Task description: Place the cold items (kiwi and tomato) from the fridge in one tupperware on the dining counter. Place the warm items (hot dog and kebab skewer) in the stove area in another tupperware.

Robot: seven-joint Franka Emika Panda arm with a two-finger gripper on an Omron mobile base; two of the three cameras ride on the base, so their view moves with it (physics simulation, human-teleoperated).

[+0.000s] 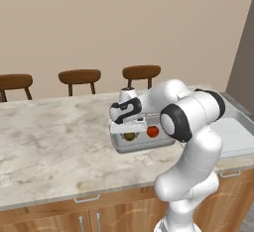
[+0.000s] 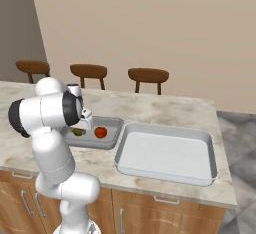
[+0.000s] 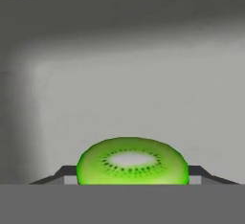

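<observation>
The kiwi [image 3: 131, 163], a green cut half, sits between my two dark fingertips [image 3: 64, 173] and fills the gap from pad to pad. My gripper [image 1: 128, 127] hangs low inside the small grey tupperware [image 1: 144, 147] on the dining counter, shut on the kiwi [image 1: 130, 136]. The red tomato [image 1: 153, 131] lies in the same tupperware, just right of the kiwi and apart from it. From the right base view the kiwi [image 2: 78, 132] and tomato [image 2: 101, 132] lie side by side in that tupperware [image 2: 107, 143]. The hot dog and kebab skewer are out of view.
A larger grey tupperware [image 2: 167, 153] stands on the marble counter [image 1: 54, 137] right of the small one. Three wooden stools [image 1: 79, 76] line the counter's far side. My own arm's elbow [image 1: 191, 114] leans over the small tupperware's right end.
</observation>
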